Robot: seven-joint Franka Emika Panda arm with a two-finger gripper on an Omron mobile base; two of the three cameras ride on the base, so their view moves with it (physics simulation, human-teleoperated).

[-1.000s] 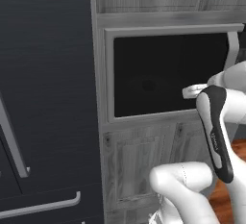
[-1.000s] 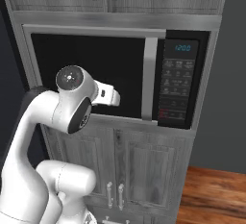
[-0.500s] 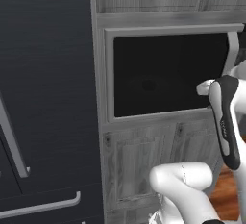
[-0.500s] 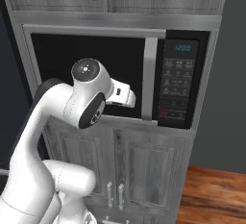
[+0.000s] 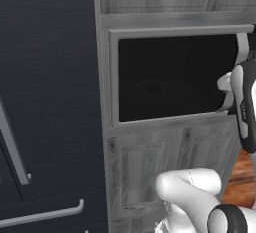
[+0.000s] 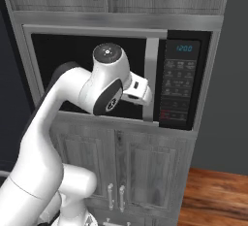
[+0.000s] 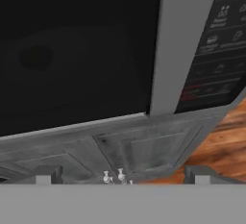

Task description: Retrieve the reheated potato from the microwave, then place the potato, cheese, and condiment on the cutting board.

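Upright, microwave (image 6: pixel 121 74) handle (image 6: pixel 151 79) runs vertical; door shut.

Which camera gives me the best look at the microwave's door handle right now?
The hand view: the handle runs as a wide grey bar, unblocked, with the open gripper below it. The right base view shows the handle full length, but the arm crosses its lower part. The left base view catches just its top and lower end at the right edge.

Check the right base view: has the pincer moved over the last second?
Yes. The pincer has travelled rightward across the microwave door, nearing its bar handle. Its fingers stand open.
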